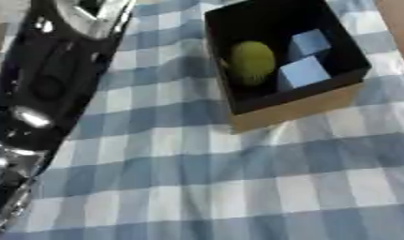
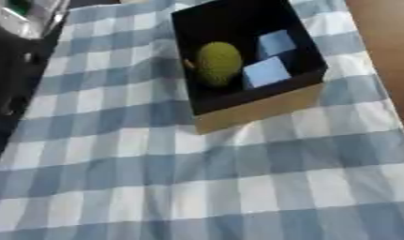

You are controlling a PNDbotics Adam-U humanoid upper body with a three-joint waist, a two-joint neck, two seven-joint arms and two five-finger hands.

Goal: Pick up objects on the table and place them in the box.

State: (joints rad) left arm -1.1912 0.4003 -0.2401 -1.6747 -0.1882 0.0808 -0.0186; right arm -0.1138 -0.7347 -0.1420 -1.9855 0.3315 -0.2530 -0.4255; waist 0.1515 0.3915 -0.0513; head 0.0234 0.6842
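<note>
Seen from above: a bench [image 2: 237, 187] draped in blue-and-white checked cloth, with an open box [image 1: 299, 108] (black inside, tan cardboard outside) toward the far side. Inside the box, a yellow-green rounded object [image 1: 252, 62] against the left wall, and just beside it two pale blue cubes [image 1: 304, 72], one behind the other, close enough that touching could not be ruled out. Apparently dropped in rather than arranged, given the skewed angles. Along the left edge, a black and silver arm [image 1: 49, 84] running from the upper corner downward, most likely the left arm drawn back clear of the box. No robot hand visible in either view, so nothing to tell of released or clenched fingers. No loose object visible on the cloth; judged from this, the task looked near done.
</note>
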